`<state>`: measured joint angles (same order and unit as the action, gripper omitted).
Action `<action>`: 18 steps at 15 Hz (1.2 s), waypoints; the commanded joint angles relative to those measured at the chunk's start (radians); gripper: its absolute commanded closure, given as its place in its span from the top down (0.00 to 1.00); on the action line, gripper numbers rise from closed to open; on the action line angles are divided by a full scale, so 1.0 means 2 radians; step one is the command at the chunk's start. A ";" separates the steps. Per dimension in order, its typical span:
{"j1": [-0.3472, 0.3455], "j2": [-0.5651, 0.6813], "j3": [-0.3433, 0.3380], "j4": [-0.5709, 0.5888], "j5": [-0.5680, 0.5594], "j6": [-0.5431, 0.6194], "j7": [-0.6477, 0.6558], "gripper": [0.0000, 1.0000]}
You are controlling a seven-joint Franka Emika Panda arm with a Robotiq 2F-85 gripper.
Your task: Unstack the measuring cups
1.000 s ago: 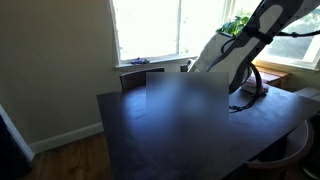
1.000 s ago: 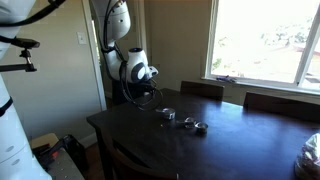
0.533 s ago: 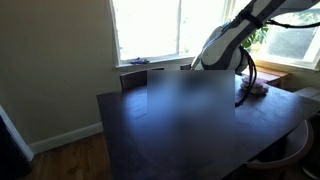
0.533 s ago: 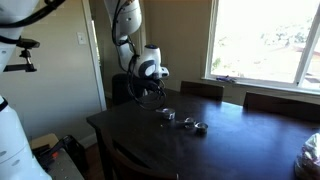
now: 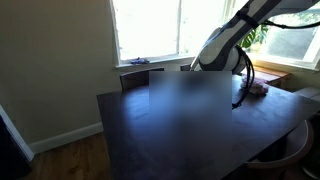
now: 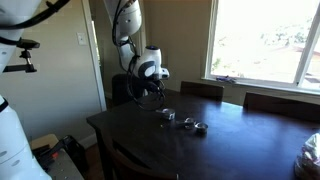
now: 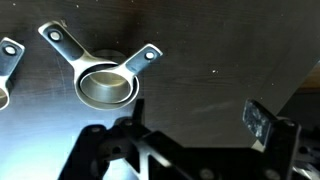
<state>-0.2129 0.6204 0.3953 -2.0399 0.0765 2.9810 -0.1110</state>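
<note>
The measuring cups lie on the dark table (image 7: 220, 50). In the wrist view, a shiny silvery cup (image 7: 107, 85) shows two handles fanning up to the left and right, so two cups are nested there. Another cup's handle (image 7: 8, 55) shows at the left edge. In an exterior view, the cups (image 6: 186, 121) form a small cluster of three glints near the table's middle. My gripper (image 7: 195, 125) is open with nothing between its fingers, and hangs above the table to the right of the nested cups. One finger pad (image 7: 262, 122) is lit. In an exterior view the gripper (image 6: 155, 90) hovers beside the cluster.
Chairs (image 6: 200, 90) stand along the window side of the table (image 6: 230, 150). A pale bundle (image 6: 312, 150) lies at the table's near right corner. The middle of the table is blurred in an exterior view, where the arm (image 5: 225, 45) leans in from the window.
The gripper has opened and the arm has moved a little sideways, staying at about the same height above the table. Over the last half second the arm has shifted a little and the gripper has opened wider.
</note>
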 commanded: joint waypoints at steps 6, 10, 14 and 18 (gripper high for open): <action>0.036 0.041 -0.023 0.049 0.098 -0.024 0.075 1.00; 0.050 0.066 -0.037 0.077 0.114 -0.031 0.099 1.00; 0.061 0.092 -0.053 0.108 0.124 -0.045 0.124 1.00; 0.060 0.116 -0.059 0.136 0.134 -0.076 0.136 1.00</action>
<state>-0.1088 0.8320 0.2985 -1.8147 0.3110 2.8955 0.1268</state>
